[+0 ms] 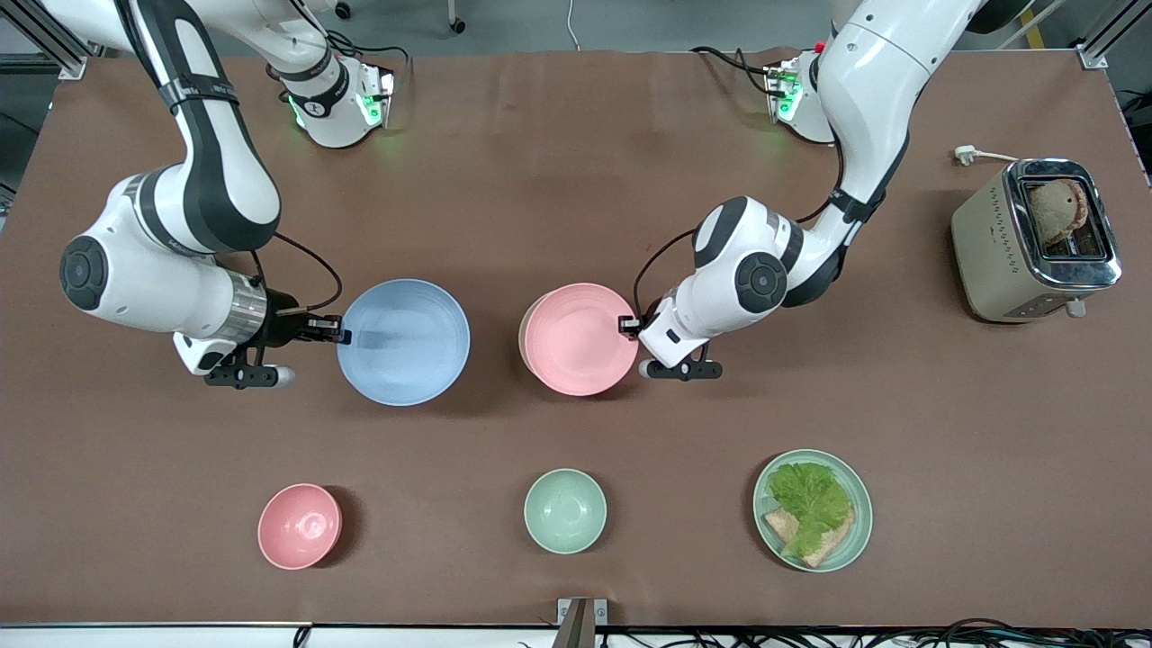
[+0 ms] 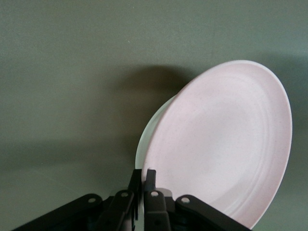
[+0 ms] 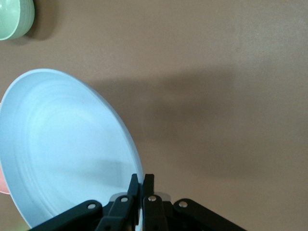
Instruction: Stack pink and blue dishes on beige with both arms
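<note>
My right gripper (image 1: 344, 334) (image 3: 143, 179) is shut on the rim of the pale blue plate (image 1: 403, 342) (image 3: 62, 149). It holds the plate well above the table, where the plate casts a shadow. My left gripper (image 1: 627, 326) (image 2: 143, 174) is shut on the rim of the pale pink plate (image 1: 579, 339) (image 2: 221, 144). The pink plate sits tilted over the beige plate (image 1: 523, 340) (image 2: 143, 144). Only a thin sliver of the beige plate shows at the pink plate's edge. The two held plates hang side by side with a gap between them.
A small pink bowl (image 1: 300, 526), a mint-green bowl (image 1: 565, 509) (image 3: 12, 17) and a mint-green plate (image 1: 858, 531) with lettuce and bread sit nearer the front camera. A toaster (image 1: 1035, 238) holding bread stands at the left arm's end of the table.
</note>
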{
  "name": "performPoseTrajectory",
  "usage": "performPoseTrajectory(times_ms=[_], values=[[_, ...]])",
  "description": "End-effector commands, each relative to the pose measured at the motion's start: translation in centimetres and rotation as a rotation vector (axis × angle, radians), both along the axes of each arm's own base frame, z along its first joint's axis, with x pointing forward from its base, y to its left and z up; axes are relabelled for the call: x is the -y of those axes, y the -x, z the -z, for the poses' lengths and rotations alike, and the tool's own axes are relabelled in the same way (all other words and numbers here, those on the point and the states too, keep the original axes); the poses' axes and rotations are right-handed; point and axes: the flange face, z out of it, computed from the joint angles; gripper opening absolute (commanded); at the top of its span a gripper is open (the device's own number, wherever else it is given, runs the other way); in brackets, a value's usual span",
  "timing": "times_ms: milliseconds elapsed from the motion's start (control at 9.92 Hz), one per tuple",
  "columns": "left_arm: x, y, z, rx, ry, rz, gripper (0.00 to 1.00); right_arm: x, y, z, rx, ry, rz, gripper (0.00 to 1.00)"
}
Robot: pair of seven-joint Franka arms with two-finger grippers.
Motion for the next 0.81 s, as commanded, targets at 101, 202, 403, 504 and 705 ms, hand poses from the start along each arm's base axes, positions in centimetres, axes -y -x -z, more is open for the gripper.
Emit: performPoseTrajectory(times_ms=[101, 202, 403, 504, 705], values=[[0.0, 0.2, 0.1, 0.009, 0.008, -0.003, 0.0, 0.1, 0.7, -0.5, 0.009, -0.005, 0.03, 0.01], [0.0, 0.2, 0.0, 0.01, 0.01, -0.004, 0.01, 0.0, 0.7, -0.5, 0.009, -0.006, 0.028, 0.01], [0.4, 0.5, 0.5, 0.003, 0.008, 0.003, 0.01, -0.1, 0.7, -0.4, 0.009, -0.005, 0.027, 0.01], [0.4, 0.6, 0.9, -0.004, 0.005, 0.004, 0.01, 0.0, 0.6, -0.4, 0.009, -0.005, 0.029, 0.01], [0.6, 0.7, 1.9, 0.003, 0.007, -0.001, 0.01, -0.1, 0.6, -0.4, 0.01, -0.005, 0.028, 0.01]])
